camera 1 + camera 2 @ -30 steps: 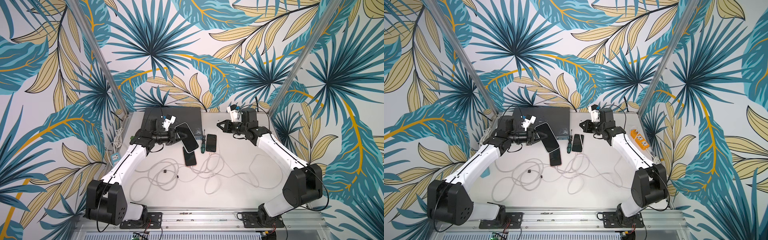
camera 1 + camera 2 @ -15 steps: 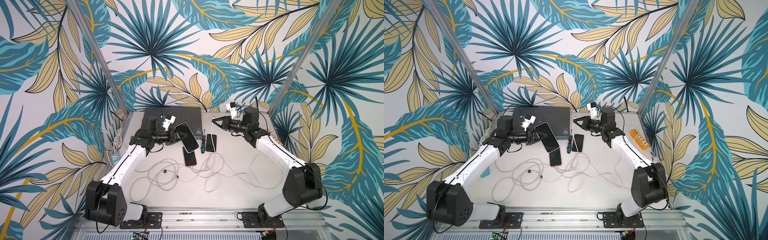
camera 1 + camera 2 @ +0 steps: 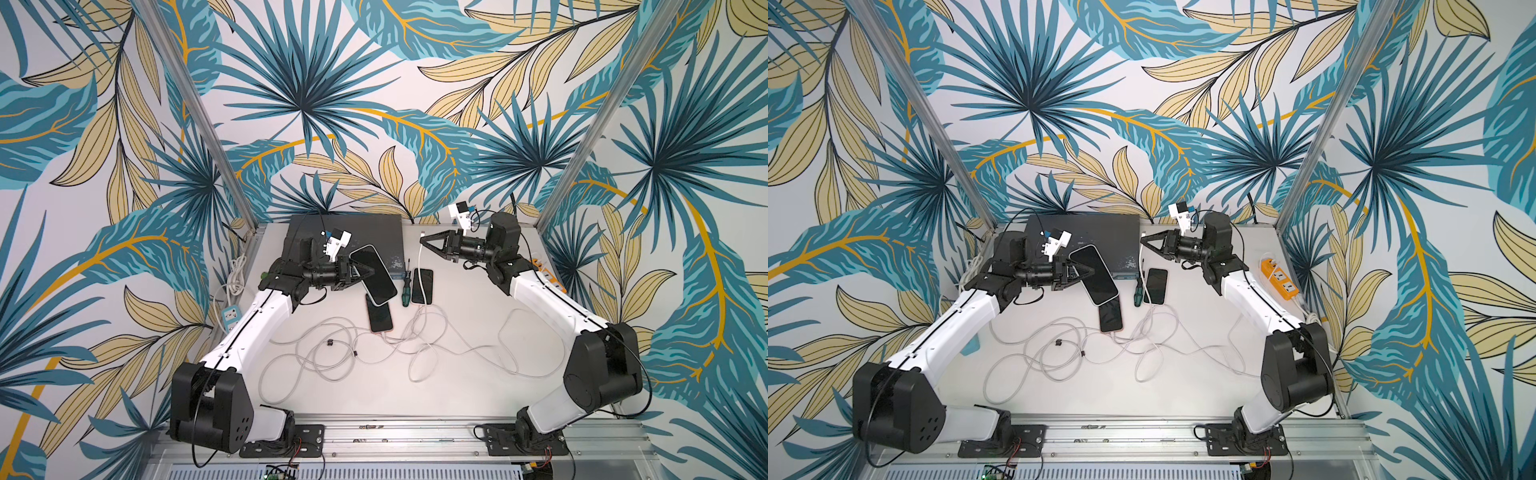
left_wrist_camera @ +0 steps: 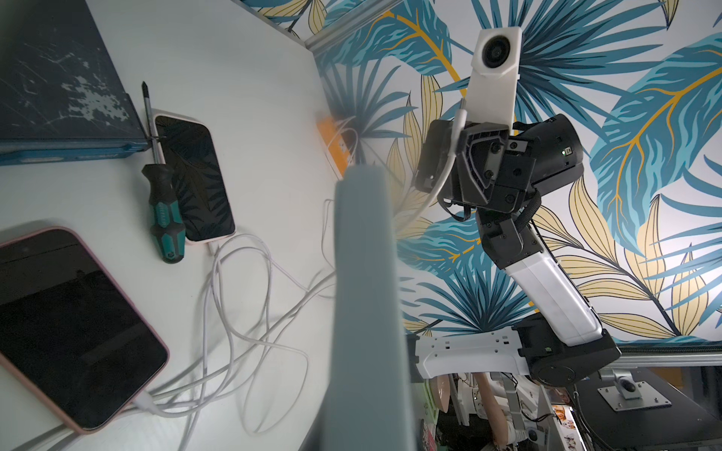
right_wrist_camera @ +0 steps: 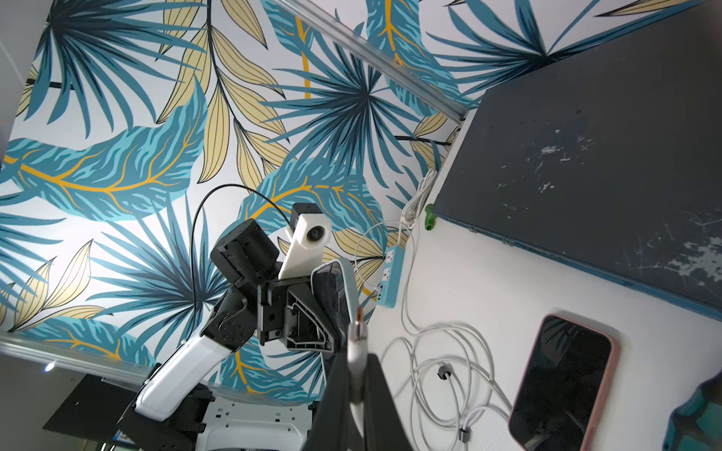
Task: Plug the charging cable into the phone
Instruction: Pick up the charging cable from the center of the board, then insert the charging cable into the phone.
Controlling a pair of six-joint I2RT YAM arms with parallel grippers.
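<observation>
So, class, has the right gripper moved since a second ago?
Yes. The black right gripper, pinching the white charging cable, has shifted towards the scratched dark grey slab.

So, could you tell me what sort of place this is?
Probably a robot lab test cell: two arms bolted to an aluminium rail, a white tabletop enclosed by leaf-print panels.
</observation>
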